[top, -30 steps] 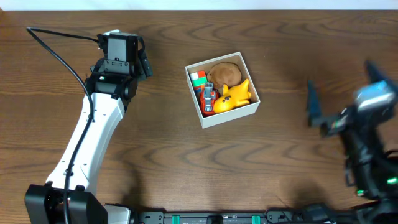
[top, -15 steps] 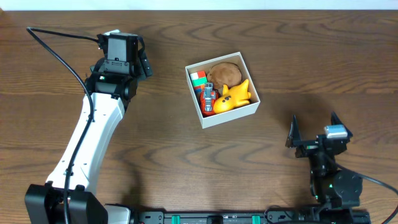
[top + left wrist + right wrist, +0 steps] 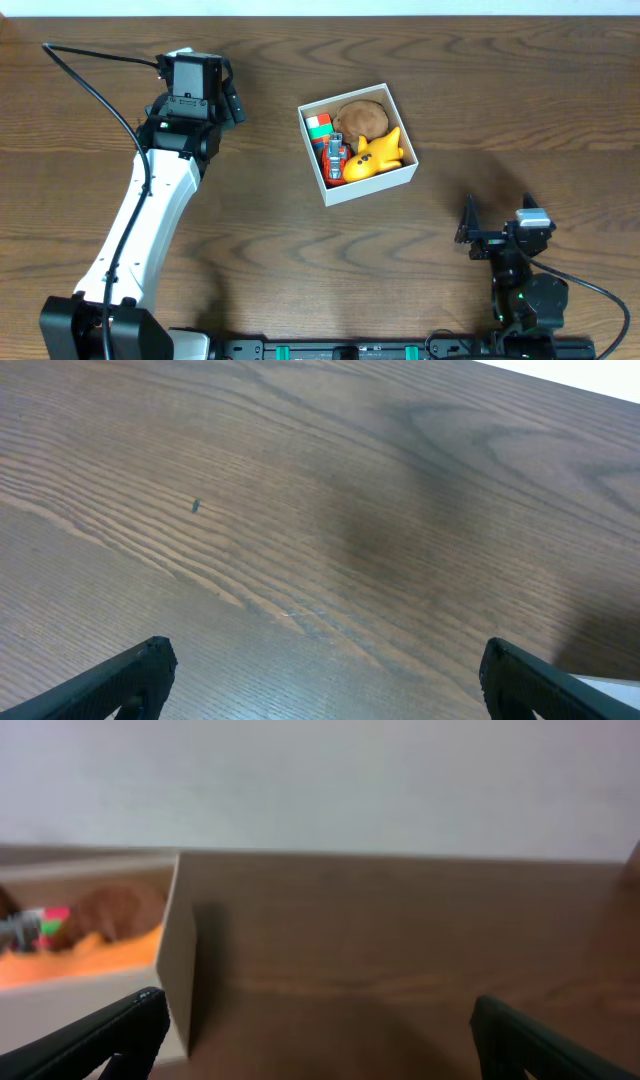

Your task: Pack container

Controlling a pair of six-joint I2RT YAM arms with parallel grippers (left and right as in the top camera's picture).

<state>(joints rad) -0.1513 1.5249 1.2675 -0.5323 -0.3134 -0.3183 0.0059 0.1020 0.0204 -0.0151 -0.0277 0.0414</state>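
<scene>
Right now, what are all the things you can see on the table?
container: one, white walls, middle of the table
round toy: one, brown, back of the container
yellow toy: one, yellow, front right of the container
block: one, red, green and white, back left corner of the container
small toy: one, red and grey, beside the yellow toy
table: one, dark brown wood, under everything
cable: one, black, far left
left hand: one, black, open and empty, left of the container
right hand: one, black, open and empty, front right
</scene>
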